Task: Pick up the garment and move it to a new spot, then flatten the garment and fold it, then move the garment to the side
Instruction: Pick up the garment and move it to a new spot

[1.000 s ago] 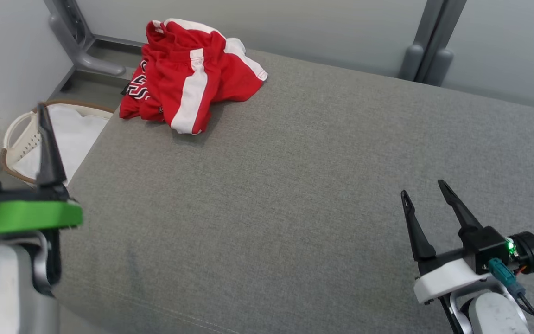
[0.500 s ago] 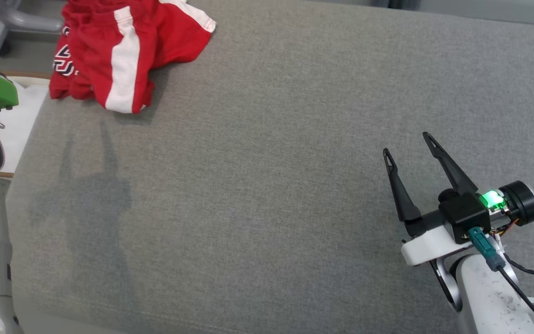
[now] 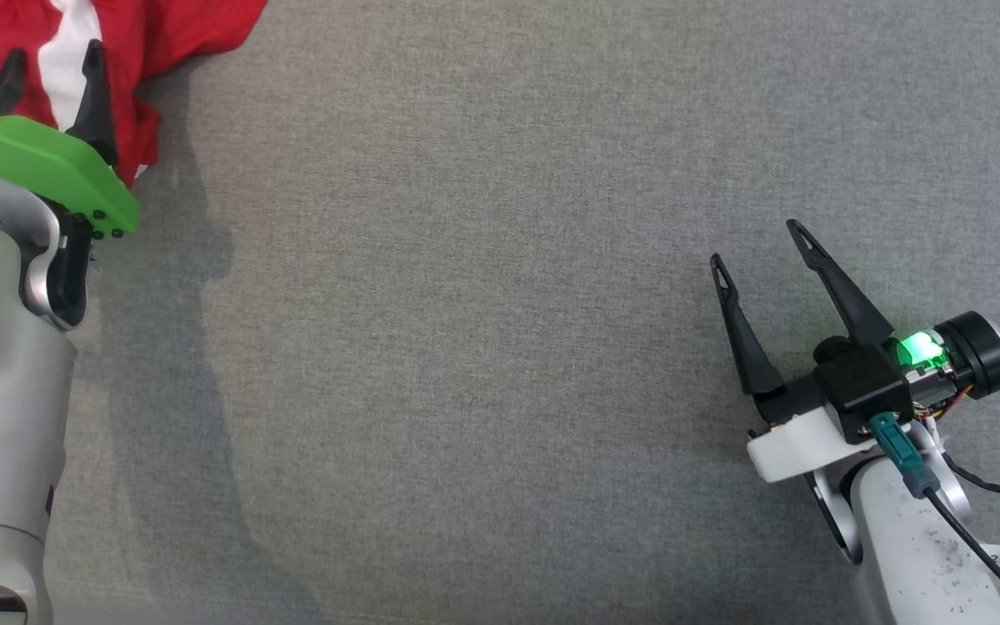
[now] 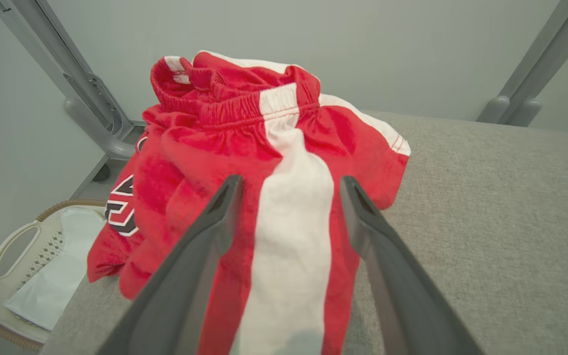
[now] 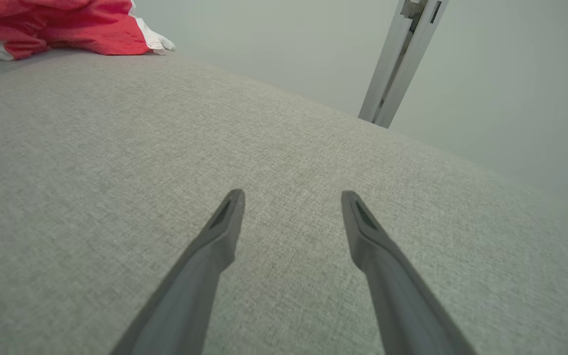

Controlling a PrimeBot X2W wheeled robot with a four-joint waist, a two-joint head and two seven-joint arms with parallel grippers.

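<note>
Garment point(image 4: 205, 143) is seen bunched on cushion point(image 3: 465, 304), framed by L gripper point(image 4: 290, 178), spread wide; R gripper point(image 3: 753, 241) is held wide, empty.

Grey cushion point(image 3: 500, 347), pale wall point(image 4: 313, 39)

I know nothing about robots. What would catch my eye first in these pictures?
The crumpled red garment with its white stripe, at the left edge of the grey cushion. The left gripper is open just before it, fingers framing the stripe in its wrist view, a bright green collar behind them. The right gripper, also open, is over bare cushion at the lower right of the head view.
</note>
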